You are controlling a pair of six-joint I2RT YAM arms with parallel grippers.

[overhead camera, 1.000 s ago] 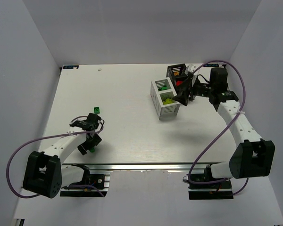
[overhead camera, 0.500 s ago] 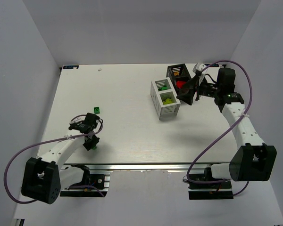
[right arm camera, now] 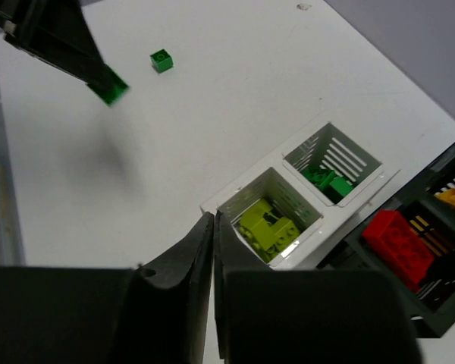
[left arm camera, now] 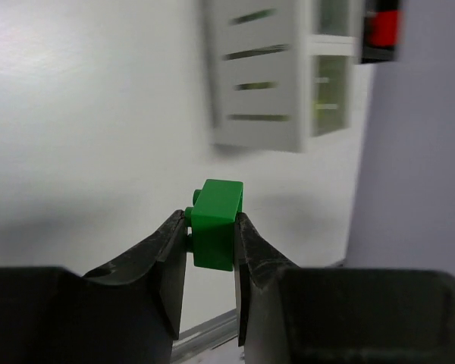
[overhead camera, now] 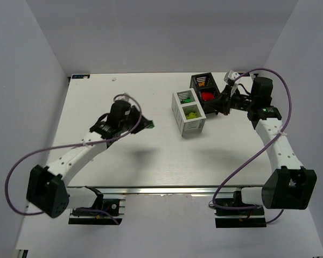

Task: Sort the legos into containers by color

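Risen and swung toward the white bin [overhead camera: 194,128], the left gripper [left arm camera: 212,231] clamps a green brick [left arm camera: 217,203]; the right gripper [right arm camera: 213,227], drawn back, is pinched together, empty.

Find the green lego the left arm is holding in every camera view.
Top external: green lego, left of center, at the tip of the left tool.
Left wrist: green lego, bottom center, clamped by that tool.
Right wrist: green lego, upper left.
Shared landmark: the white bin.
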